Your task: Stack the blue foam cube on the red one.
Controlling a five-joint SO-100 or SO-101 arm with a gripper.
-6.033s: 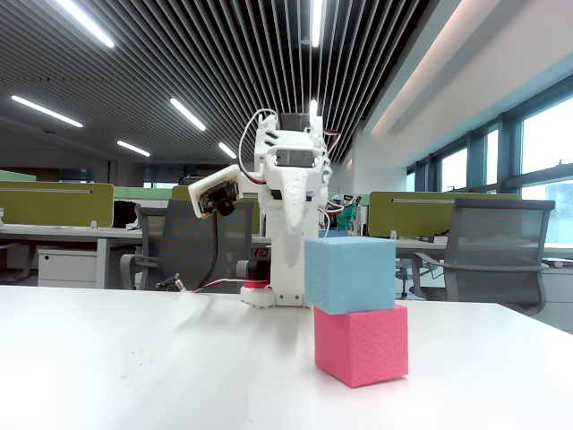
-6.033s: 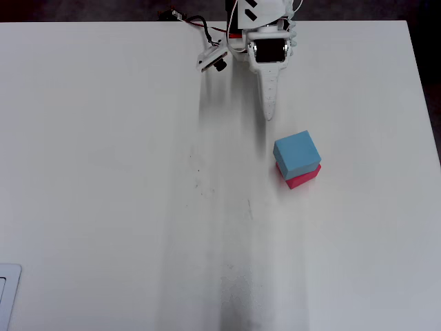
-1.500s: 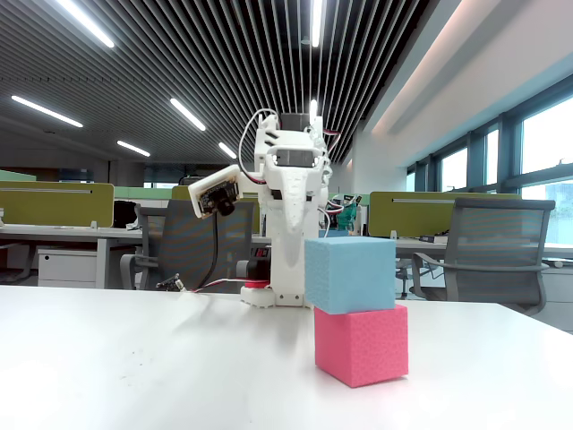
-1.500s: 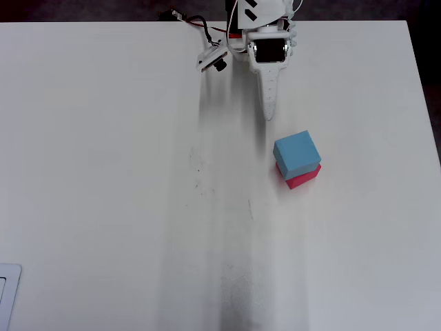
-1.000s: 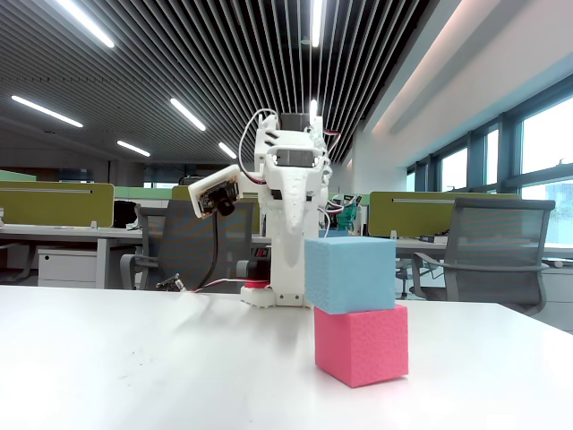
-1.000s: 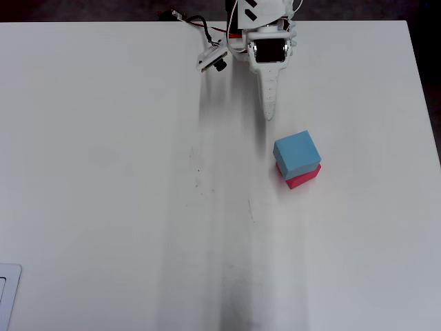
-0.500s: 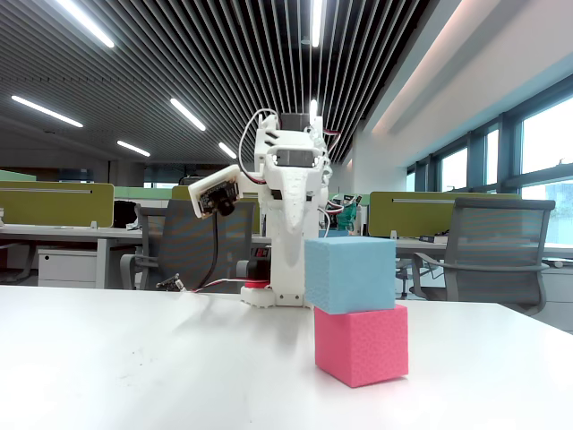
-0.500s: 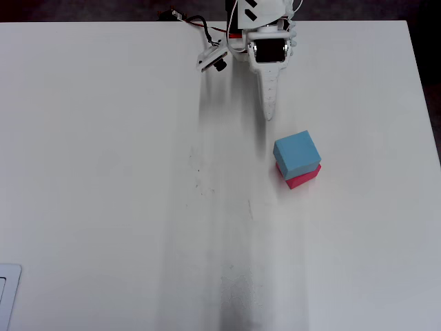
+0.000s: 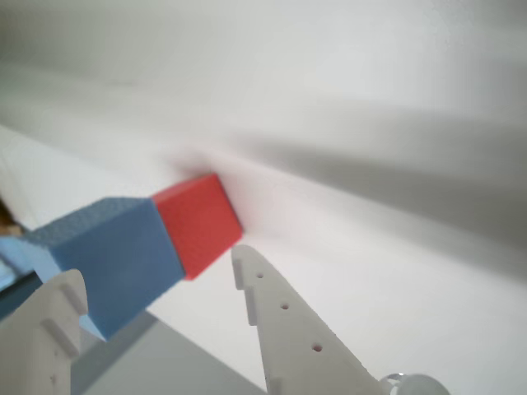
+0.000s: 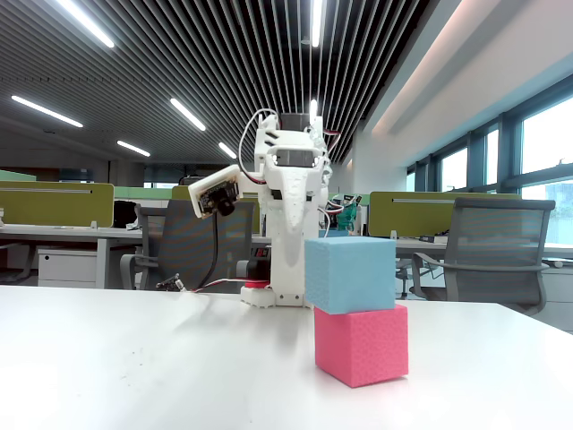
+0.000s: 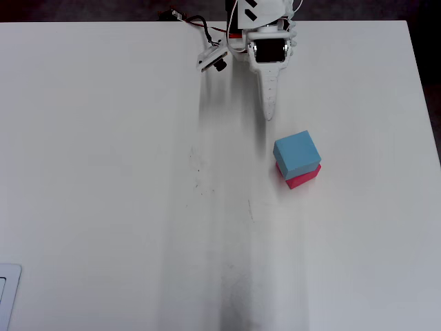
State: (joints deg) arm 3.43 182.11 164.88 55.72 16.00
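Observation:
The blue foam cube [image 10: 350, 273] rests squarely on top of the red one [image 10: 362, 345] on the white table. From overhead, the blue cube [image 11: 296, 153] covers most of the red cube [image 11: 304, 178]. The wrist view is turned on its side, so the blue cube [image 9: 115, 255] and the red cube [image 9: 196, 224] appear side by side beyond the fingers. My gripper [image 11: 270, 114] is drawn back near the arm's base, well clear of the stack. In the wrist view the gripper [image 9: 156, 267] holds nothing, and a gap separates its fingertips.
The arm's base [image 11: 258, 21] with loose cables [image 11: 200, 24] stands at the table's far edge. A wrist camera [image 10: 215, 197] sticks out beside the arm. Office chairs and desks lie behind the table [image 10: 134, 376].

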